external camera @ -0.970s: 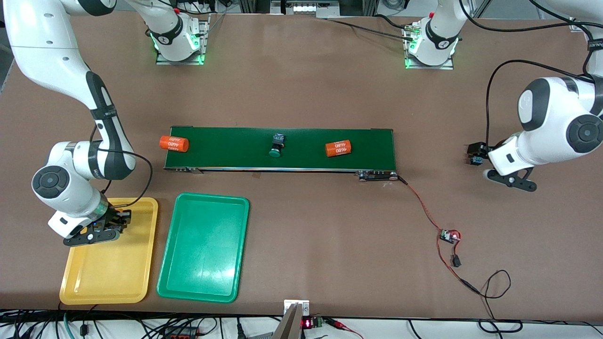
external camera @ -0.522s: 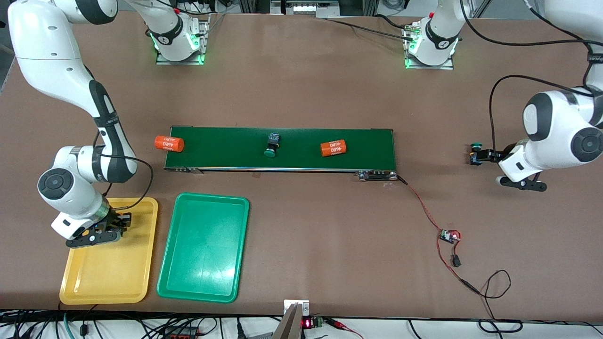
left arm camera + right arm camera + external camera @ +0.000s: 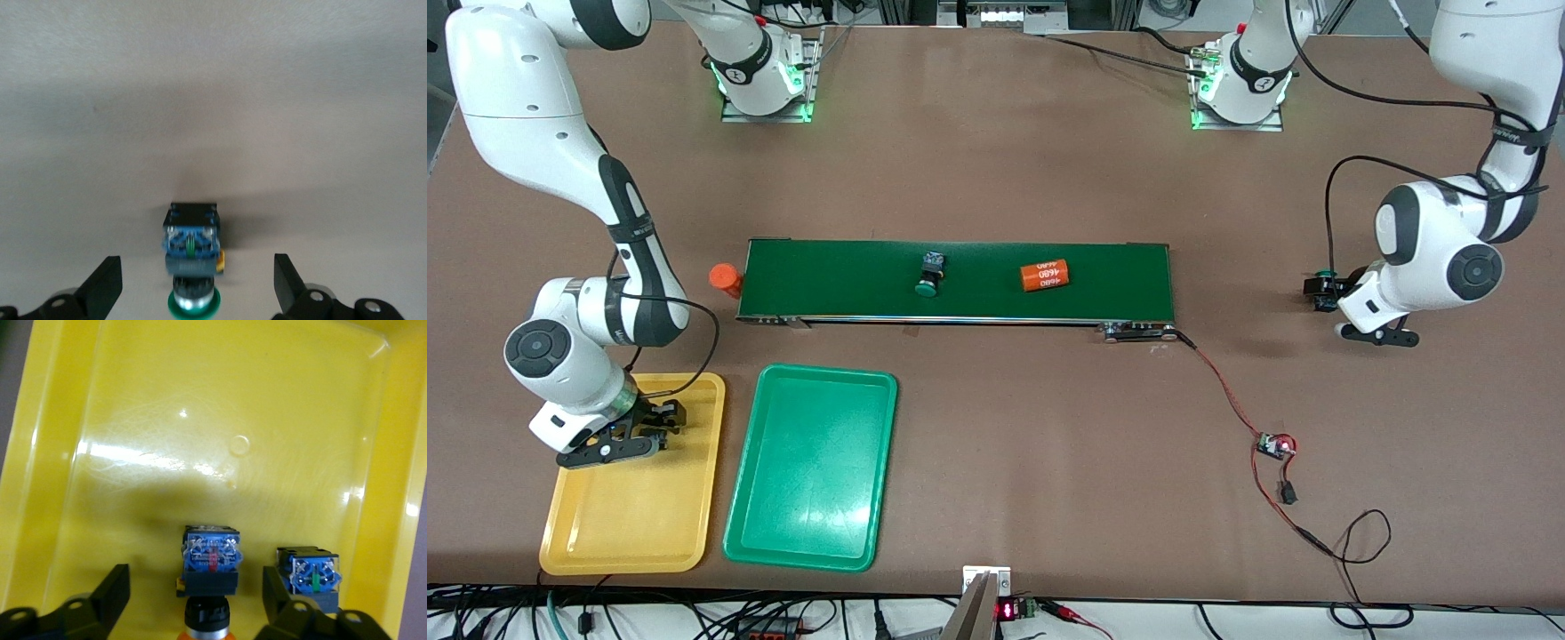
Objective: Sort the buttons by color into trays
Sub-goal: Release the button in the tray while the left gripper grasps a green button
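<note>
2 buttons (image 3: pixel 212 560) in yellow tray (image 3: pixel 200 420)

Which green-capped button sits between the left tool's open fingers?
The green button on the bare table at the left arm's end, not the one on the conveyor belt.

A robotics lab bench was indicated by two Franka arm bases (image 3: pixel 763 67) bolted to a brown table (image 3: pixel 996 160), a small conveyor belt (image 3: pixel 960 280) and exposed wiring (image 3: pixel 1272 444).

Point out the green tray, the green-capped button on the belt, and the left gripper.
green tray (image 3: pixel 809 471): front view, bare floor.
green-capped button (image 3: pixel 929 274): front view, between body and cap.
left gripper (image 3: pixel 198 290): left wrist view, midway between its open fingertips.
</note>
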Controlling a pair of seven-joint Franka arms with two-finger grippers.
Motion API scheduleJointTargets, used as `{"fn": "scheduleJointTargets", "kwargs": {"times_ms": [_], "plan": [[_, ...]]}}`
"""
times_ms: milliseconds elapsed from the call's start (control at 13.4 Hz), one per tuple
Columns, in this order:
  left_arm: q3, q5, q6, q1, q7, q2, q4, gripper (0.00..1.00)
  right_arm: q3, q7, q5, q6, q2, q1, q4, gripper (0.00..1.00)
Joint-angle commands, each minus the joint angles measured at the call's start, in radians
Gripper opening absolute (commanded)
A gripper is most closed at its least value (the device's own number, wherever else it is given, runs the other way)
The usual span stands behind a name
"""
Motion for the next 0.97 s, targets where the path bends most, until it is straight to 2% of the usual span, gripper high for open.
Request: {"fn": "scheduleJointTargets", "kwargs": {"times_ms": [0,149,224,373,522,597,746,896], "plan": [[0.011,-0.008,0.044,-0.011,-0.002,0.025,-0.018,0.86,0.004,-0.001,-0.003,-0.009,-0.017,0.013,0.012,0.92],[0.011,-0.008,0.044,-0.015,-0.004,0.024,-0.031,0.51,0.006,0.027,0.000,-0.062,-0.064,0.035,-0.014,0.94],[0.011,-0.008,0.044,-0.015,-0.005,0.024,-0.029,0.37,0.006,0.062,0.000,-0.116,-0.090,0.056,-0.019,0.96],[0.011,-0.008,0.036,-0.015,-0.007,0.013,-0.019,0.17,0.010,0.177,0.000,-0.239,-0.155,0.097,-0.040,0.99],[0.006,-0.008,0.017,-0.015,-0.007,-0.036,-0.012,0.11,0.018,0.235,0.005,-0.308,-0.207,0.116,-0.059,1.00],[-0.007,-0.008,-0.053,-0.017,-0.001,-0.075,-0.006,0.11,0.021,0.243,0.023,-0.336,-0.224,0.122,-0.074,1.00],[-0.093,-0.008,-0.236,-0.017,-0.001,-0.093,0.072,0.11,0.022,0.245,0.084,-0.353,-0.290,0.124,-0.140,1.00],[-0.197,-0.024,-0.392,-0.017,-0.031,-0.094,0.156,0.11,0.039,0.248,0.097,-0.354,-0.366,0.127,-0.223,1.00]]}}
